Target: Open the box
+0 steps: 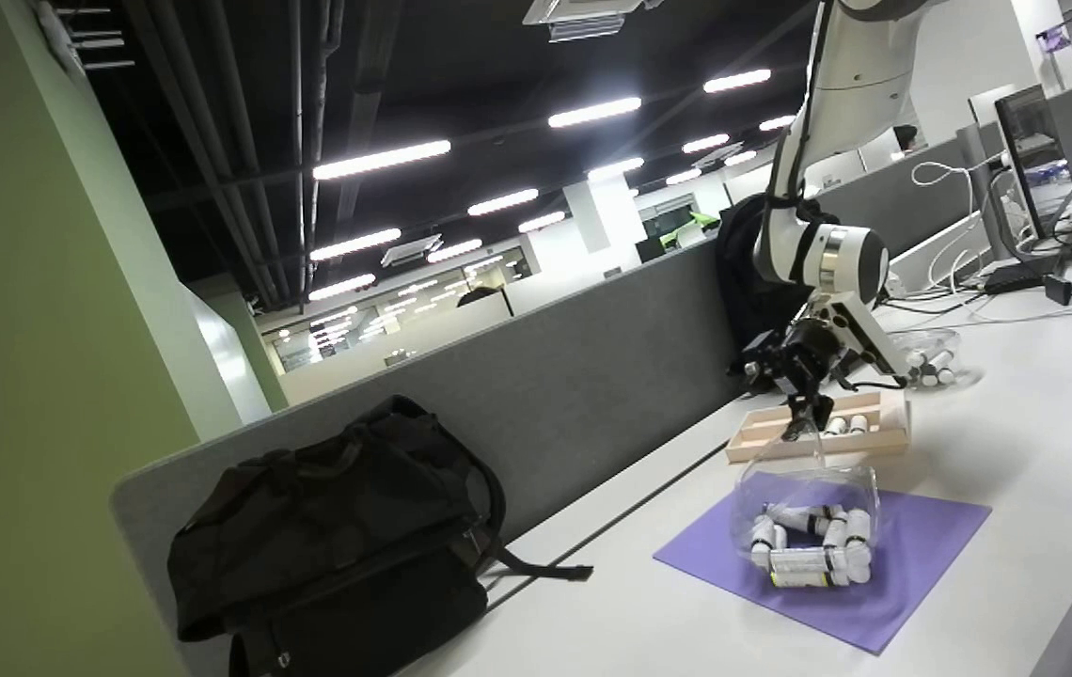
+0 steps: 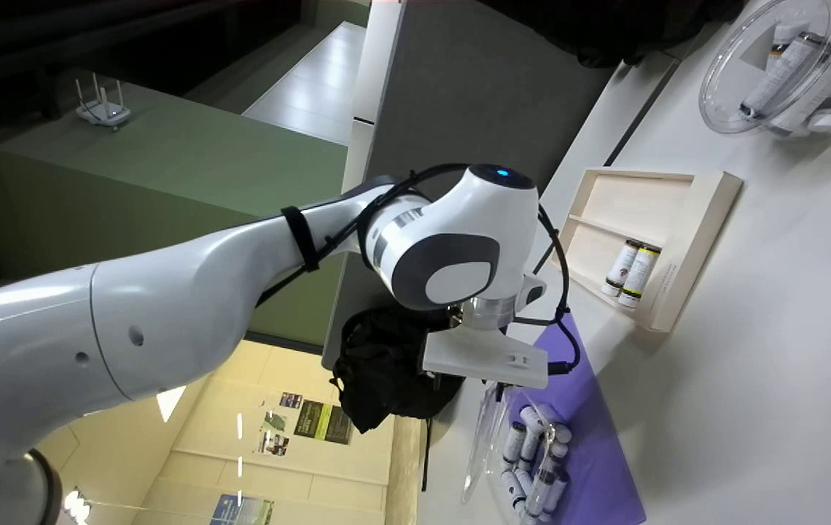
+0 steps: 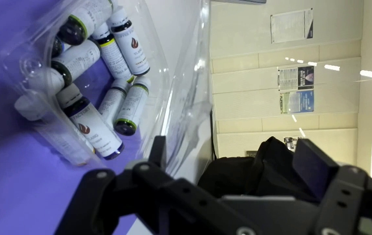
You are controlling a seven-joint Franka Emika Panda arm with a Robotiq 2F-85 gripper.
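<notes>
The box (image 1: 780,452) is a clear plastic container with a hinged lid, on the purple mat. Its top is open, with white bottles inside; the box also shows in an exterior view (image 2: 696,251). My gripper (image 1: 809,419) is above the box. The box holds several white bottles, and its clear lid (image 3: 186,98) stands tilted up. In the wrist view my gripper (image 3: 236,160) is open, with nothing between the fingers. One finger is close to the lid; I cannot tell whether they touch.
The purple mat (image 1: 922,536) lies under the box. Another clear container (image 2: 787,65) with bottles stands past the wooden tray. A black backpack (image 1: 338,527) leans at the grey partition (image 1: 592,338). A monitor (image 1: 1034,160) and cables are at the far end of the table.
</notes>
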